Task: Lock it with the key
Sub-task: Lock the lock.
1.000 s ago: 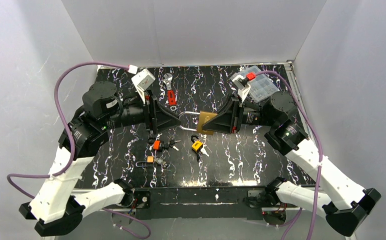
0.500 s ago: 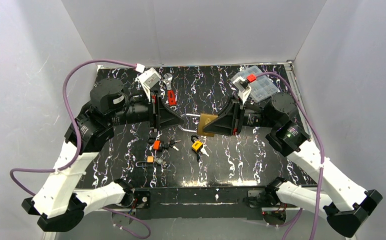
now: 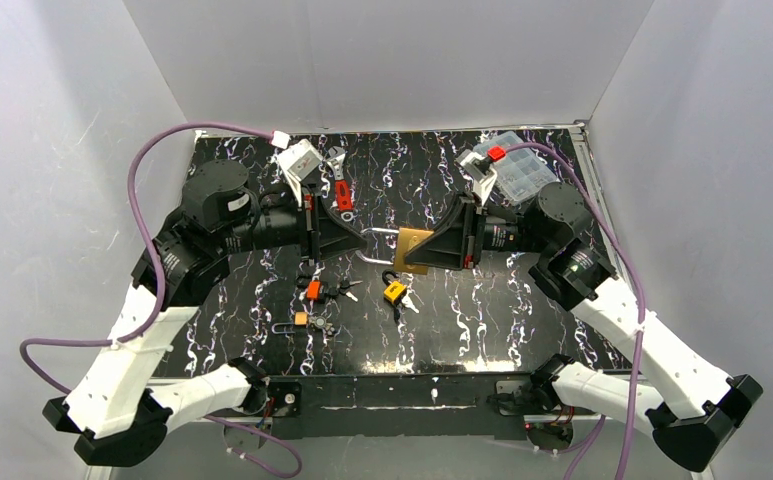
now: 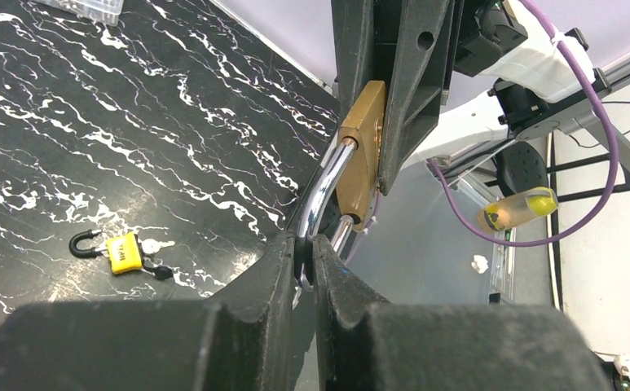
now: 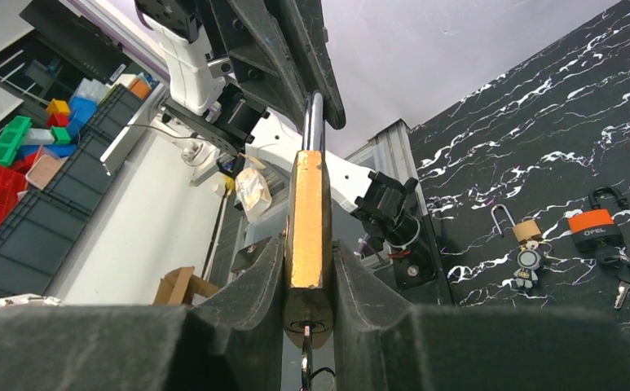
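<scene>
Left fingers (image 4: 283, 277): pinching the brass padlock (image 4: 364, 155) by its shackle (image 4: 325, 183).
Right fingers (image 5: 254, 285): gripping its body, above the counter (image 3: 522, 310) middle.
Below: small padlocks (image 3: 395, 291) toward the near edge.
Clear box (image 3: 524, 172): far-right corner; I can't make out contents.

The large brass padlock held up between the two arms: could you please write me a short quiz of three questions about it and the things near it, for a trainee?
1. True or false: the left gripper is closed on the silver steel shackle of the large brass padlock.
2. Choose one: where does the right gripper clamp this padlock? A on its flat body; B on its shackle; C on a loose key.
3. Fill the gap: the small yellow padlock lies on the black marbled table, held by ____ gripper.
Key: 1 true; 2 A; 3 neither.
</scene>
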